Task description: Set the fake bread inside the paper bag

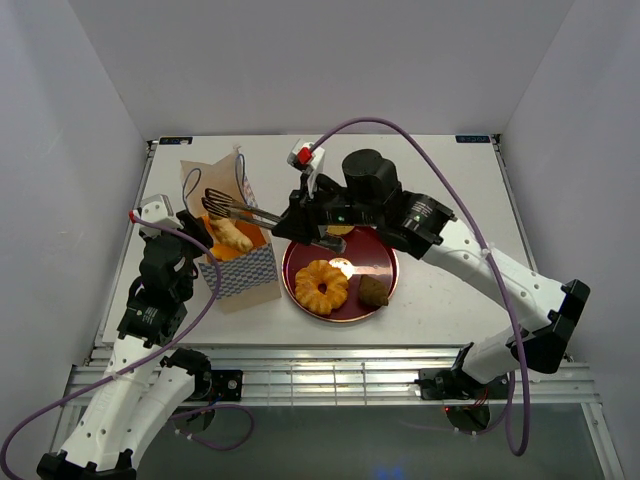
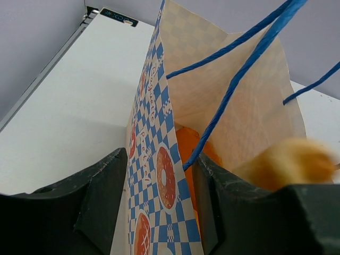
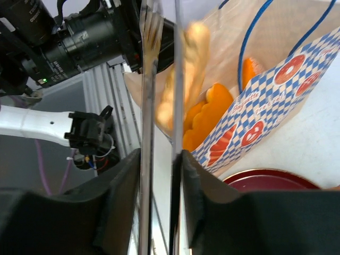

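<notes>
The paper bag (image 1: pixel 245 275) stands upright left of the red plate; its blue-checked wall (image 2: pixel 154 159) sits between my left gripper's (image 2: pixel 159 202) fingers, which are part open. My right gripper (image 3: pixel 159 175) is shut on metal tongs (image 3: pixel 146 133) that reach over the bag's mouth (image 1: pixel 240 210). A pale twisted piece of fake bread (image 3: pixel 186 69), blurred, hangs at the tong tips inside the bag opening (image 1: pixel 232 236). Orange pastries (image 3: pixel 210 114) lie in the bag. A ring-shaped pastry (image 1: pixel 322 285) and a dark chunk (image 1: pixel 373 290) rest on the plate.
The round dark-red plate (image 1: pixel 385 262) lies right of the bag, under my right arm. The bag's blue cord handles (image 2: pixel 239 79) stand up above its rim. White walls enclose the table on three sides.
</notes>
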You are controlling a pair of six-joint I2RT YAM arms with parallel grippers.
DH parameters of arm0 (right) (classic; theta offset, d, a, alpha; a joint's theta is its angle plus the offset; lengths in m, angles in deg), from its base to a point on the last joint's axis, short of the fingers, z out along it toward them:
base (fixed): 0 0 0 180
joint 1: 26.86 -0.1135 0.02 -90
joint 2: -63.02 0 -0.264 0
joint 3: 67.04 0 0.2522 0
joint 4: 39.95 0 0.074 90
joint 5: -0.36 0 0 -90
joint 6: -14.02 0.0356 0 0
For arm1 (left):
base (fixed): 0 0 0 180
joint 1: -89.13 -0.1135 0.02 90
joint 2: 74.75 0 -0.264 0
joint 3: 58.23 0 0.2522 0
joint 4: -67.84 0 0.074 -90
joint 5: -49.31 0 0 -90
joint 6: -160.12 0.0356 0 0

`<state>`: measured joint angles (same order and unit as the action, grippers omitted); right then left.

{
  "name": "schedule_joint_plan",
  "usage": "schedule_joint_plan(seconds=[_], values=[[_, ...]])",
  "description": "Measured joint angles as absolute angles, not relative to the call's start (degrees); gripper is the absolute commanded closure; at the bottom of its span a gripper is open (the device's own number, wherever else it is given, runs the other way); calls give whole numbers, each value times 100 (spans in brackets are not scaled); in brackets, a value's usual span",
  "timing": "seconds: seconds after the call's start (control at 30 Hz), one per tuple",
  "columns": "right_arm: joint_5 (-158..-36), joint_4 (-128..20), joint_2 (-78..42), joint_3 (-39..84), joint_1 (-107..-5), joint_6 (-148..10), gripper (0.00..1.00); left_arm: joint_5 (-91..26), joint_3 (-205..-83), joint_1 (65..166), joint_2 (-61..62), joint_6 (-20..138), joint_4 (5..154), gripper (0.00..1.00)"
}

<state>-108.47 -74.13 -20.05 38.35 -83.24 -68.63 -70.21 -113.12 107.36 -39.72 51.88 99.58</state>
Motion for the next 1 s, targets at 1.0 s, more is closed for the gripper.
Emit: schedule_joint_plan(seconds=[1.0], values=[[-9713,-8117,1593,845,-8324,-6279,53,-7023,-11312,10736,-3999,5188,9958,38]])
